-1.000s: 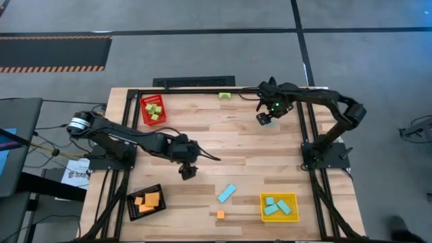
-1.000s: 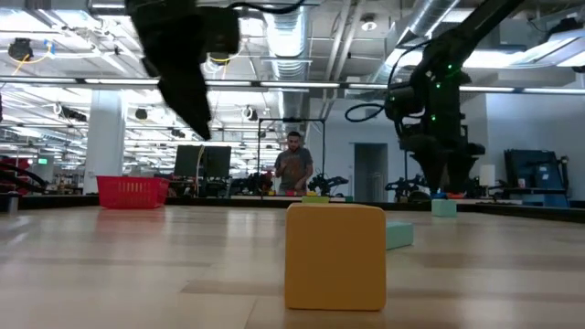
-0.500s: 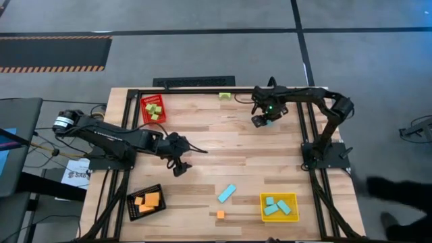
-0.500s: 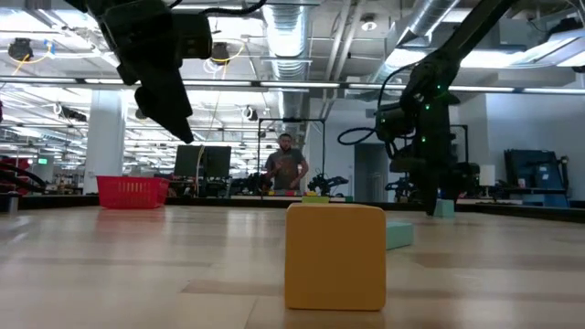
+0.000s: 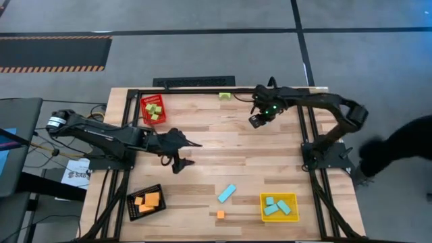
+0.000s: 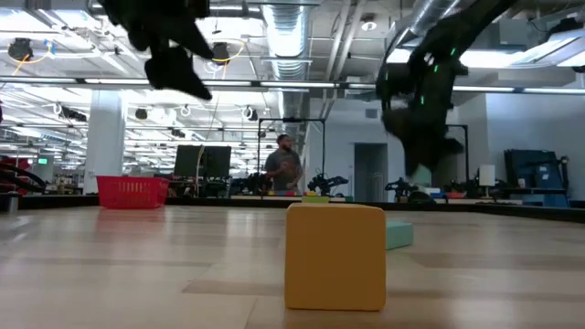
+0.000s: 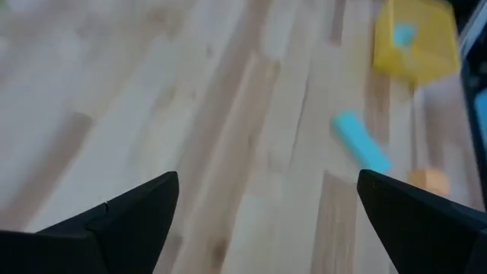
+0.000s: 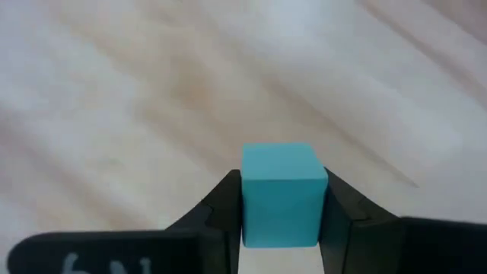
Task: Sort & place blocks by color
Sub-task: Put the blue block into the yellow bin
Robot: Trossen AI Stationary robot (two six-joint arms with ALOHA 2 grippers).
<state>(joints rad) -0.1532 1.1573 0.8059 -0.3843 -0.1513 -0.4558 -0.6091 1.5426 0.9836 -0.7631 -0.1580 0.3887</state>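
Right gripper (image 8: 280, 209) reaching over the table's far edge, fingers clamped on a cyan cube (image 8: 280, 194) between their tips, left gripper (image 7: 266, 205) stretched high over mid-table, fingers spread wide and empty, cyan bar (image 7: 361, 142) lying ahead of them

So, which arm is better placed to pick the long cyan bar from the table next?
The left. Its gripper is open and empty, with the cyan bar ahead of it. The right gripper already holds a cyan cube, far from the bar.
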